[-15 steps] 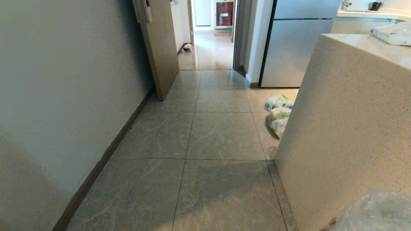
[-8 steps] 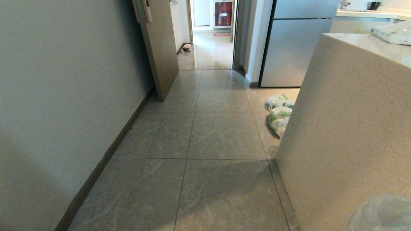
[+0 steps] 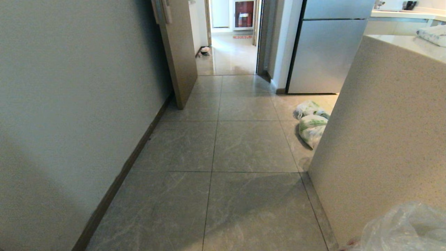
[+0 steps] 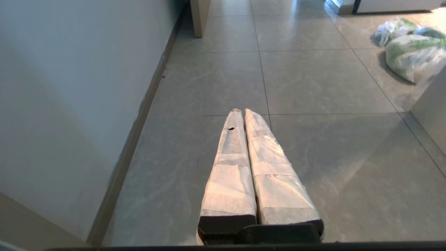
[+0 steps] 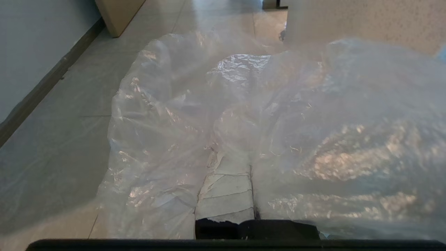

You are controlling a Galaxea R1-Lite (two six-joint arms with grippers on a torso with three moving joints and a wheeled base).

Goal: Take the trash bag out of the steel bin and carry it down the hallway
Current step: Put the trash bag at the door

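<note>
Tiled floor (image 3: 244,146), green-printed bags (image 3: 311,129)

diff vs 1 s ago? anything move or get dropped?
Only the camera moved: the whole head view shifted, so the robot is travelling along the hallway; the white bags with green print did not move on their own. The right gripper stays shut on the trash bag, nothing dropped. The left gripper stays shut and empty.
</note>
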